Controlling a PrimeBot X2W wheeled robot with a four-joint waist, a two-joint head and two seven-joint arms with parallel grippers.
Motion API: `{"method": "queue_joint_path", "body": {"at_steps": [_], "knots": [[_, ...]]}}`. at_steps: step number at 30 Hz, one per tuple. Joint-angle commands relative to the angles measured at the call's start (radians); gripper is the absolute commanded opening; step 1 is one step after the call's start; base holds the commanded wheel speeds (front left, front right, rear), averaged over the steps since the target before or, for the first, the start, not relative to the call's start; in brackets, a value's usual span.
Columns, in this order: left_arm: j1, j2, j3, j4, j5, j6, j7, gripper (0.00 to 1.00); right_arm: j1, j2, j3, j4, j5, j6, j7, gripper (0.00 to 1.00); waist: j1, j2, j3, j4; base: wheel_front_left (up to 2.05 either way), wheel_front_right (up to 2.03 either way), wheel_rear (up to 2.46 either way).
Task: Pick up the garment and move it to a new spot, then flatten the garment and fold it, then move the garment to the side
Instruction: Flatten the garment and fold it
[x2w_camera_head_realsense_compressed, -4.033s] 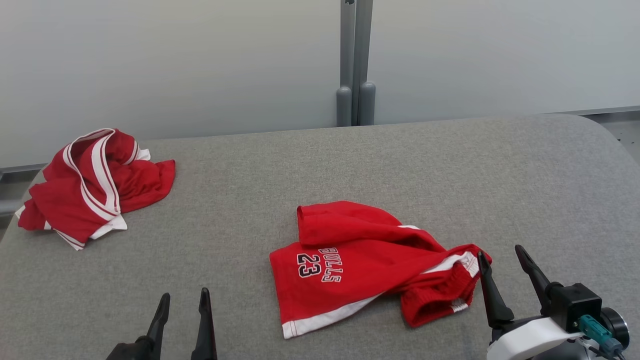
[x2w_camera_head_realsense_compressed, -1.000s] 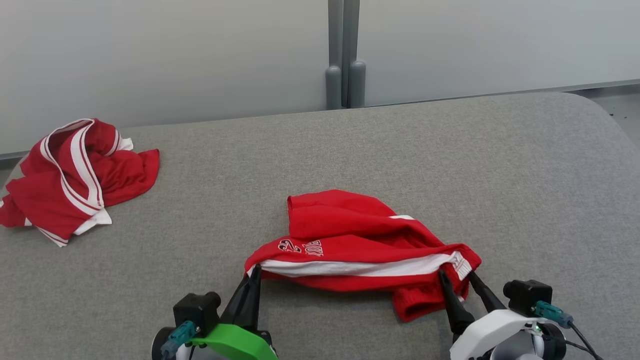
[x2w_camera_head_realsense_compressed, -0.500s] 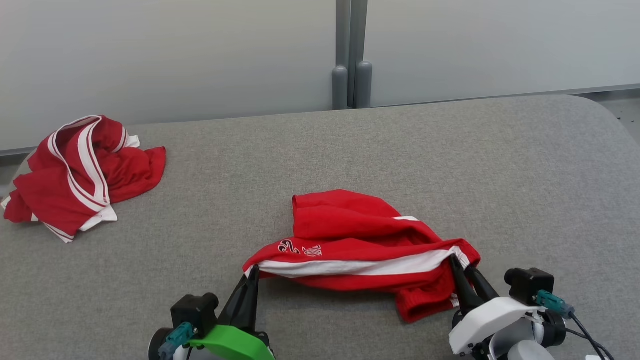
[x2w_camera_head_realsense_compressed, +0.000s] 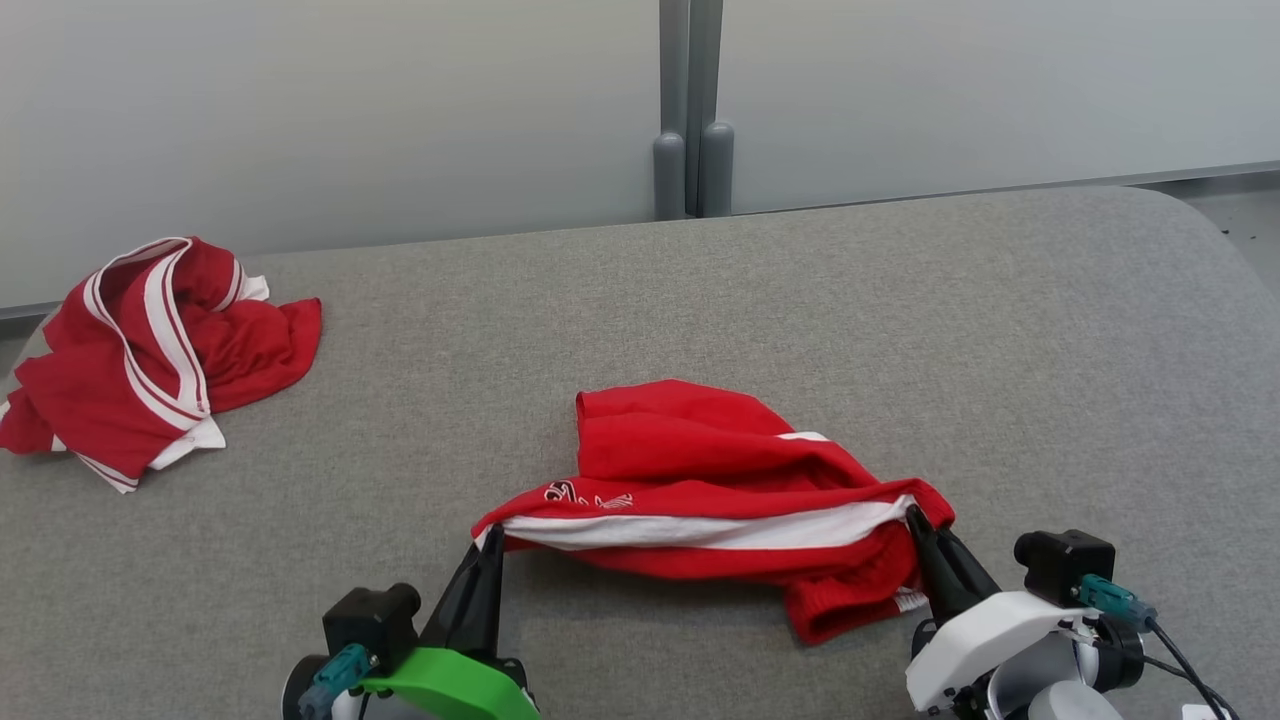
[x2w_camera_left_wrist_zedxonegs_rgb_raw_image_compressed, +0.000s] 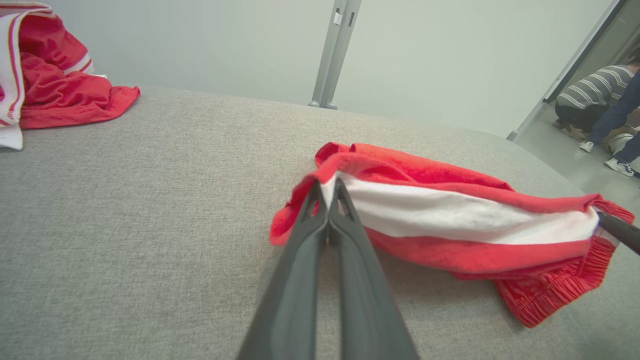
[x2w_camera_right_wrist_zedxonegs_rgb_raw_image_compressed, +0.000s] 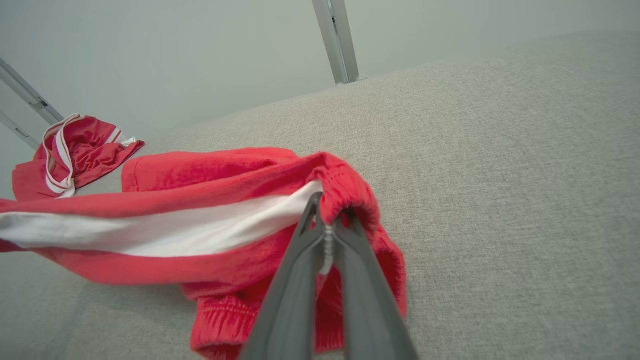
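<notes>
The red shorts (x2w_camera_head_realsense_compressed: 720, 470) lie at the near middle of the grey bench (x2w_camera_head_realsense_compressed: 700, 290). Their white-striped front edge is stretched between the two claws and raised a little off the cloth top. The left claw (x2w_camera_head_realsense_compressed: 492, 535) is pinched tight on the hem corner, and the right claw (x2w_camera_head_realsense_compressed: 915, 520) is clamped on the gathered waistband end.

Both bites look shallow, right at the fabric's edge. A lift or an outward pull could tug a corner free, and the shorts would then sag from one side. The far part rests on the bench and may drag and bunch on the rough cover. The right claw may have caught more than one layer, which would keep the shorts from opening flat. The right wrist view is too crowded with folds to tell.

The printed lettering is partly folded over and hard to read. A second red garment (x2w_camera_head_realsense_compressed: 150, 350) is cut off at the bench's left edge.
</notes>
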Motion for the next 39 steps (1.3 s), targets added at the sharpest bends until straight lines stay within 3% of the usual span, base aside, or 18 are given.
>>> {"method": "queue_joint_path", "body": {"at_steps": [1,6,11,21,25,29,33,39], "knots": [[-0.007,0.012,0.007,-0.006,0.002,0.003,-0.006,0.0,0.015,-0.009,-0.001,-0.011,-0.006,0.0,0.008,0.0,0.0,0.0049,-0.001,0.0,0.0,0.0,0.0],[-0.031,0.018,0.024,-0.052,-0.003,-0.004,-0.009,0.0,0.018,-0.048,0.036,-0.079,0.003,0.0,0.066,0.0,0.0,0.0049,-0.006,-0.001,0.0,0.0,0.0],[-0.043,0.016,0.064,-0.15,-0.021,0.002,-0.013,0.0,0.038,-0.13,0.082,-0.229,0.079,0.0,0.173,0.0,0.0,0.0049,-0.017,-0.005,0.0,0.0,0.0],[-0.069,0.049,0.132,-0.403,-0.072,0.008,0.019,0.0,0.02,-0.228,0.003,-0.583,0.137,0.0,0.313,0.0,0.0,0.0049,-0.033,-0.026,0.0,0.0,0.0],[-0.126,0.074,0.145,-0.477,-0.088,0.007,0.076,0.0,-0.029,-0.243,-0.014,-0.649,0.139,0.0,0.36,0.0,0.0,0.0049,-0.025,-0.026,0.0,0.0,0.0],[-0.232,0.094,0.148,-0.445,-0.104,-0.016,0.143,0.0,-0.131,-0.262,0.015,-0.625,0.165,0.0,0.409,0.0,0.0,0.0049,0.003,-0.02,0.0,0.0,0.0],[-0.399,0.102,0.162,-0.32,-0.136,-0.058,0.2,0.0,-0.308,-0.304,0.082,-0.52,0.173,0.0,0.438,0.0,0.0,0.0049,0.058,-0.017,0.0,0.0,0.0],[-0.719,0.106,0.203,-0.073,-0.13,-0.089,0.212,0.0,-0.688,-0.296,0.178,-0.272,0.146,0.0,0.346,0.0,0.0,0.0049,0.164,-0.017,0.0,0.0,0.0]]}}
